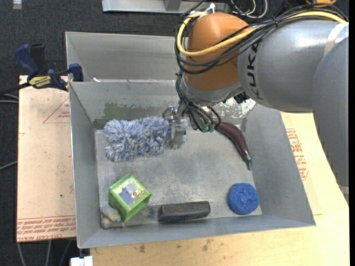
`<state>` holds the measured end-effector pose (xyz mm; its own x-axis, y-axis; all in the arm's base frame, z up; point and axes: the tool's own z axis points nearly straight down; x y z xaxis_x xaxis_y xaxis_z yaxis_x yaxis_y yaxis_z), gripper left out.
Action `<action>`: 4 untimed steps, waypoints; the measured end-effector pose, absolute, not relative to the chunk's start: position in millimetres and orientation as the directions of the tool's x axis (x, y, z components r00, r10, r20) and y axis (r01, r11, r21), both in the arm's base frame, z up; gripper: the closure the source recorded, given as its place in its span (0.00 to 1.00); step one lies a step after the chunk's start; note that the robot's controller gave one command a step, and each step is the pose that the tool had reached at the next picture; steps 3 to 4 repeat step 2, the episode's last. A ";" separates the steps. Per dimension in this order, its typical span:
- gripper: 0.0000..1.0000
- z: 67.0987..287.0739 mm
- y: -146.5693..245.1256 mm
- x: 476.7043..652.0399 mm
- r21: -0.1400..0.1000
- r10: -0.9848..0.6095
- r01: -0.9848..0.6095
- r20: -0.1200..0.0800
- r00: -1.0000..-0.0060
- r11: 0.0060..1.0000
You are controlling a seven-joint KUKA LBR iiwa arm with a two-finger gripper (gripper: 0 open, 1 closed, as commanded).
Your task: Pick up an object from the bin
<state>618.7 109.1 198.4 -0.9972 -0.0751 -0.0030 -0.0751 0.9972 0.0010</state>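
My gripper (176, 133) reaches down below the orange wrist cover, with its fingertips at the right end of a fluffy blue-and-white mop-like cloth (136, 138) lying in the bin's back left. To the gripper's right, a dark purple eggplant (236, 139) lies slanted against the right wall. The cloth's right end shows between the fingers.
A green cube (129, 197) sits at the front left with a small pale thing (109, 217) beside it. A dark grey oblong block (184, 211) lies along the front wall, and a blue round sponge ball (243, 198) rests at the front right. Something crinkly and silver (236, 108) lies behind the arm.
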 end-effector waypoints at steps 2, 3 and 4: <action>1.00 243.8 109.8 614.5 0.000 -0.089 -0.089 0.005 -0.996 0.996; 1.00 243.8 109.8 614.5 0.000 -0.089 -0.089 0.005 -0.996 0.996; 1.00 243.8 109.8 614.5 0.000 -0.089 -0.089 0.005 -0.996 0.996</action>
